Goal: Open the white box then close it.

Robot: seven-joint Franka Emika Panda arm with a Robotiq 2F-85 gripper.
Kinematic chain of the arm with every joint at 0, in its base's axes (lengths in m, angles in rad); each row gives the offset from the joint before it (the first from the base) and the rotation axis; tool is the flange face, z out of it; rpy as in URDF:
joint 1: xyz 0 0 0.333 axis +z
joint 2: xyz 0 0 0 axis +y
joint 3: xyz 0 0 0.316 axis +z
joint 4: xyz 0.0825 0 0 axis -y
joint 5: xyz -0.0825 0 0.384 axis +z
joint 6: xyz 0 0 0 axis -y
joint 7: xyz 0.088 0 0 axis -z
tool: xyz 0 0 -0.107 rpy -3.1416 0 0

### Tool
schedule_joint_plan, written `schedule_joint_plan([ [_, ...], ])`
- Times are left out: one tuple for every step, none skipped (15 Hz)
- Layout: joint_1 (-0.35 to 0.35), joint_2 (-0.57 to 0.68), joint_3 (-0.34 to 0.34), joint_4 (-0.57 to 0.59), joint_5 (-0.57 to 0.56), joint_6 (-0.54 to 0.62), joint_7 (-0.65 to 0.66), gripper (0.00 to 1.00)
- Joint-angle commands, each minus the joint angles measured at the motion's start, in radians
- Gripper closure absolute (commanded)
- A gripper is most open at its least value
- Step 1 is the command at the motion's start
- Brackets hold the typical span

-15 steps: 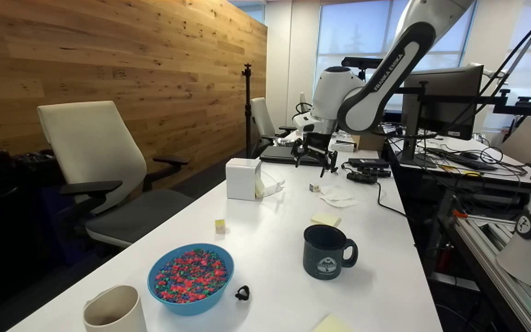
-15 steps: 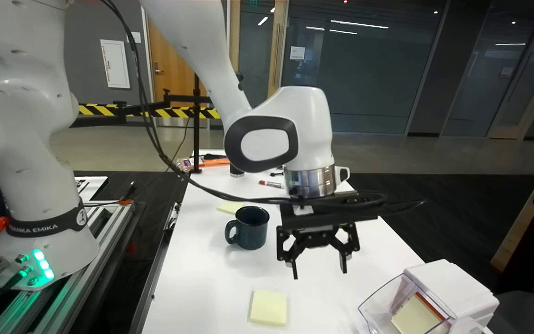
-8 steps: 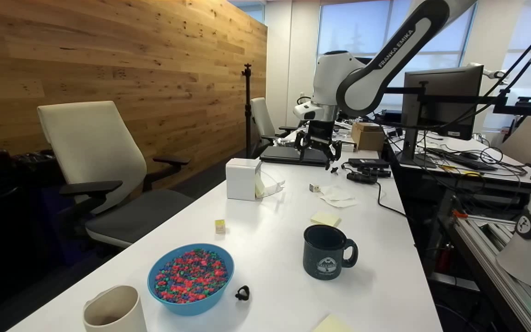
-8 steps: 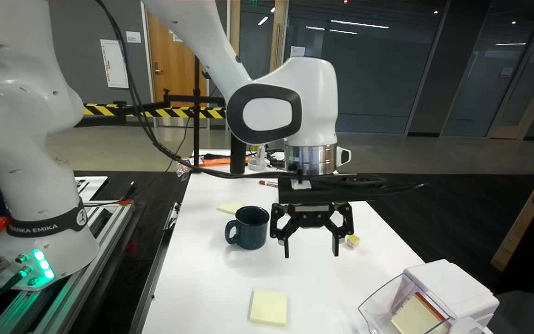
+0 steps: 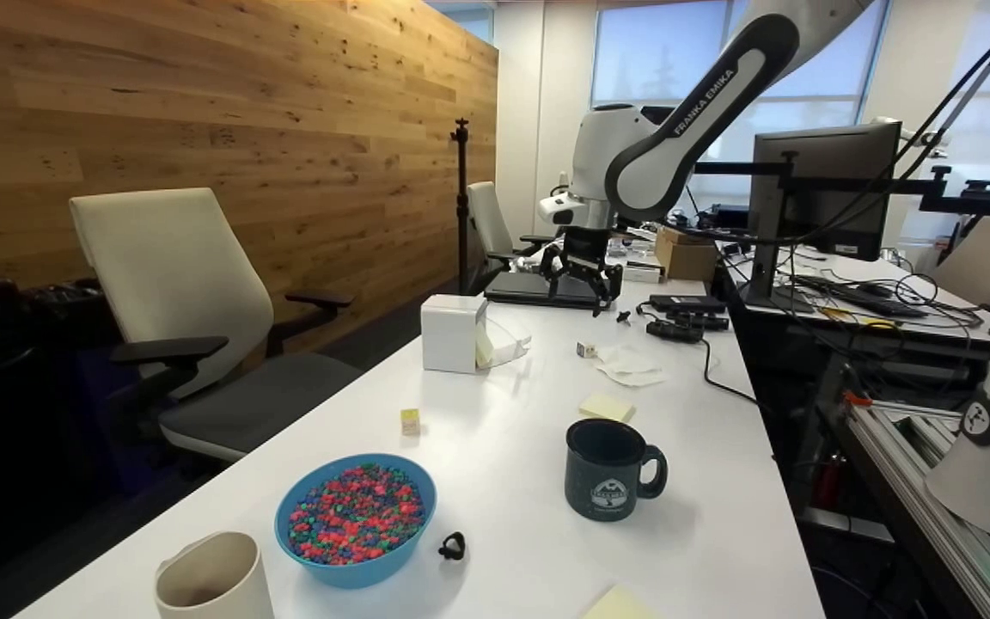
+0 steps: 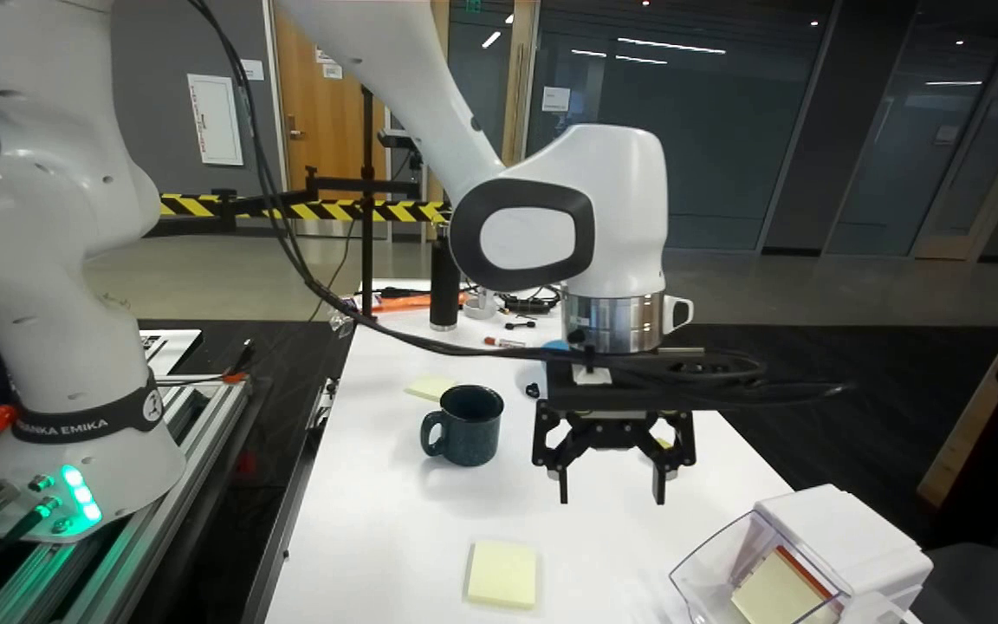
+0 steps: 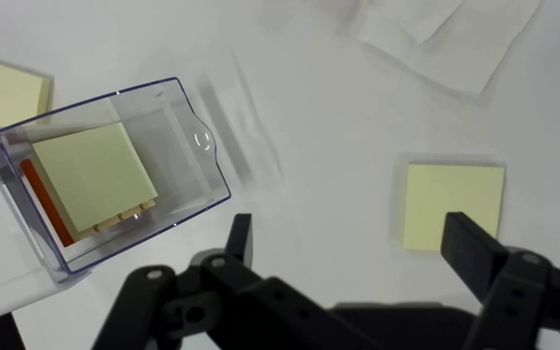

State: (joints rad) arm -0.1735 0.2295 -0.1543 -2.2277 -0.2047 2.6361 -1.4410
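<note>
The jaws of the gripper [image 6: 612, 501] are spread wide and released, and the fingertips [image 6: 659, 487] are pointed straight down above the white table [image 6: 395, 555]. In the wrist view, one of them is seen overlapping a yellow note pad [image 7: 450, 194], which is laid flat on the tabletop.

Near the jaws but apart from them, the white box [image 6: 841, 533] is set on the table; in an exterior view it is seen at the lower right, cut by the frame. Its clear flap [image 7: 183, 165] is swung outward, so the box stands open, and a stack of yellow notes [image 7: 95, 175] is held in the flap with an orange-red strip [image 7: 46, 201] beside it.

Beyond the pad, a white tissue [image 5: 630, 368] is spread, with a small marked cube [image 5: 586, 351] just beside it. Farther out, the dark mug [image 6: 463, 425] is set upright, its handle turned away from the box. A blue bowl [image 5: 357, 574] is filled with small coloured pieces [image 5: 366, 507]; near it, a cream cup [image 5: 259, 600] is partly cut off by the frame. Alongside the table, a pale-backed chair [image 5: 177, 249] can be seen.
</note>
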Motion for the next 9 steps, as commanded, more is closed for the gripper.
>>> schedule_joint_plan([
  [-0.053,0.095,0.053,0.095,0.096,0.013,-0.049,0.0],
  [-0.058,0.111,0.059,0.11,0.099,0.009,-0.047,0.0],
  [-0.067,0.126,0.07,0.125,0.106,0.008,-0.052,0.0],
  [-0.075,0.144,0.076,0.134,0.105,0.021,-0.053,0.0],
  [-0.082,0.16,0.079,0.153,0.098,0.015,-0.052,0.0],
  [-0.088,0.177,0.082,0.168,0.095,0.018,-0.05,0.0],
  [-0.096,0.195,0.083,0.186,0.088,0.023,-0.054,0.0],
  [-0.103,0.217,0.082,0.208,0.08,0.033,-0.058,0.0],
  [-0.112,0.235,0.084,0.225,0.075,0.045,-0.069,0.0],
])
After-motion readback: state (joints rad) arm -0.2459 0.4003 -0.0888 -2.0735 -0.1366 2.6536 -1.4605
